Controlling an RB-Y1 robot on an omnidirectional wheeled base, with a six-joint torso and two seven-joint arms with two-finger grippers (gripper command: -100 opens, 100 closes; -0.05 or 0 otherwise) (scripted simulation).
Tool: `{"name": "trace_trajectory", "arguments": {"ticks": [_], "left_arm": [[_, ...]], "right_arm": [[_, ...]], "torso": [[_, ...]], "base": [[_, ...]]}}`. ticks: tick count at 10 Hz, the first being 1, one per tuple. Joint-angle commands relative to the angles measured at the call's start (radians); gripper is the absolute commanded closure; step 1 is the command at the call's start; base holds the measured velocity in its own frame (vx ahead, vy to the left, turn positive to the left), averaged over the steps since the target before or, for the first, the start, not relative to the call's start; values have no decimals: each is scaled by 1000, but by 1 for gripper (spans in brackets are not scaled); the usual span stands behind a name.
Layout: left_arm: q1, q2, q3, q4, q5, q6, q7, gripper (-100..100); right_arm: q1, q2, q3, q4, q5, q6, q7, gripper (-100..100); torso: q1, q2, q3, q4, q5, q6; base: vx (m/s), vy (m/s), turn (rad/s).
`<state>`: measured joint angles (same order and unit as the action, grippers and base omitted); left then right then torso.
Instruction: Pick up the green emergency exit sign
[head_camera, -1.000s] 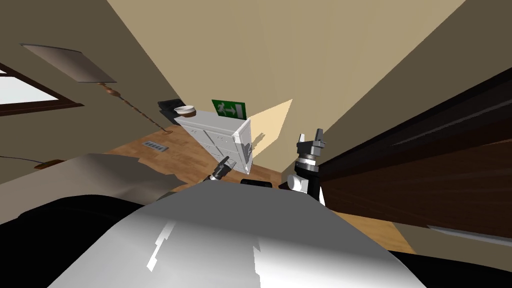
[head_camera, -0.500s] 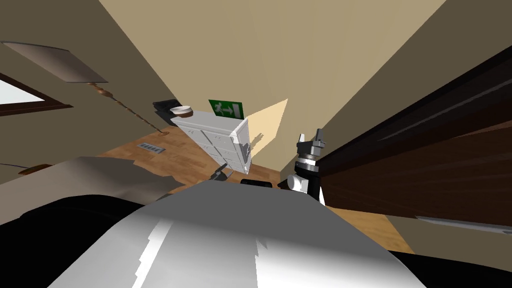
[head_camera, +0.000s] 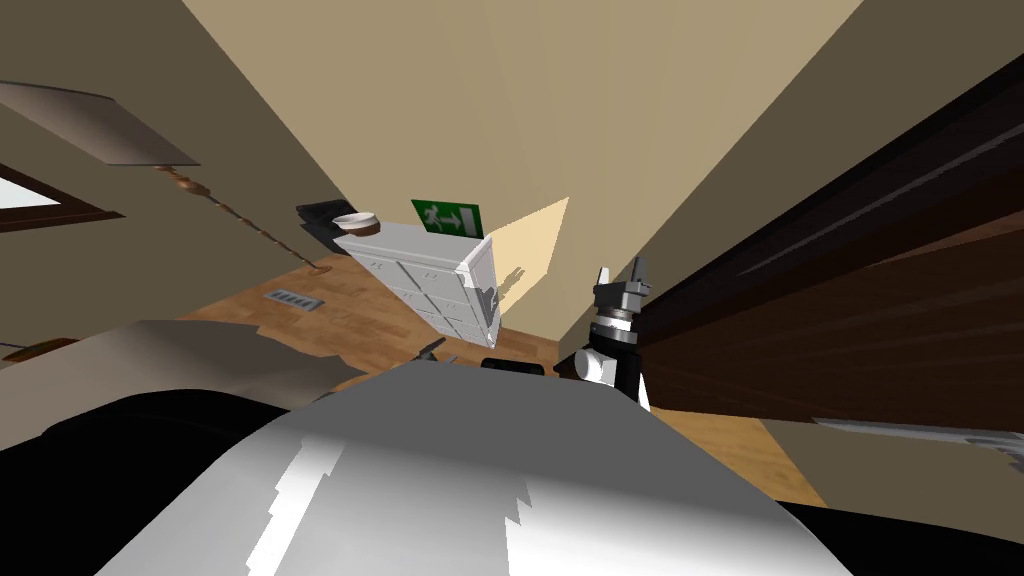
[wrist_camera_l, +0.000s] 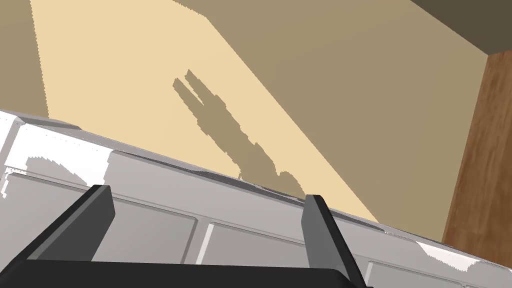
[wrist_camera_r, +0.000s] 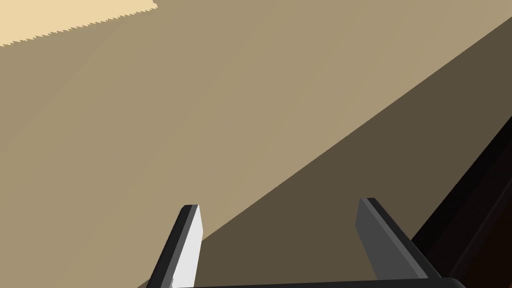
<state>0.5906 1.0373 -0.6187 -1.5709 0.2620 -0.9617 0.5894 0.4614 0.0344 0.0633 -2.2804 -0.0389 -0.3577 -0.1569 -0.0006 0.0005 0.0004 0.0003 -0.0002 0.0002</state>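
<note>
Left claw stands wide and empty, low before the panelled front of the white drawer chest. Right claw is raised nearer the wall, likewise wide and empty. The green exit sign stands upright on the chest's top, near a bowl — well apart from both claws.

Dim walls, one bright patch (long shadow across it), splayed corners

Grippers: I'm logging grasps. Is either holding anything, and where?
Nothing is held. Left gripper and right gripper are open, empty; the green exit sign stands untouched on the white cabinet.
</note>
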Motion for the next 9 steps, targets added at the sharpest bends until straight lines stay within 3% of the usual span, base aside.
{"name": "trace_trajectory", "arguments": {"ticks": [1,2,3,5,6,8,9], "left_arm": [[9,50,-23,31,8,-23,50,-100],[9,73,-23,31,8,-23,66,-100],[20,108,-71,83,24,-59,105,-100],[20,160,-72,87,24,-59,149,-100],[30,193,-121,139,42,-96,184,-100],[30,249,-121,141,42,-96,234,-100],[42,291,-164,172,59,-134,265,-100]], "right_arm": [[0,0,0,0,0,0,0,0],[0,0,0,0,0,0,0,0],[0,0,0,0,0,0,0,0],[0,0,0,0,0,0,0,0],[0,0,0,0,0,0,0,0],[0,0,0,0,0,0,0,0],[0,0,0,0,0,0,0,0]], "torso": [[0,0,0,0,0,0],[0,0,0,0,0,0],[1,0,0,0,0,0],[0,0,0,0,0,0],[1,0,0,0,0,0],[0,-1,0,0,0,0],[1,-1,0,0,0,0]], "base": [[-12,-16,-56],[-8,-5,12],[-9,-14,-144],[-7,-9,-10],[0,-19,-138],[0,-9,-19],[9,-15,-133]]}}
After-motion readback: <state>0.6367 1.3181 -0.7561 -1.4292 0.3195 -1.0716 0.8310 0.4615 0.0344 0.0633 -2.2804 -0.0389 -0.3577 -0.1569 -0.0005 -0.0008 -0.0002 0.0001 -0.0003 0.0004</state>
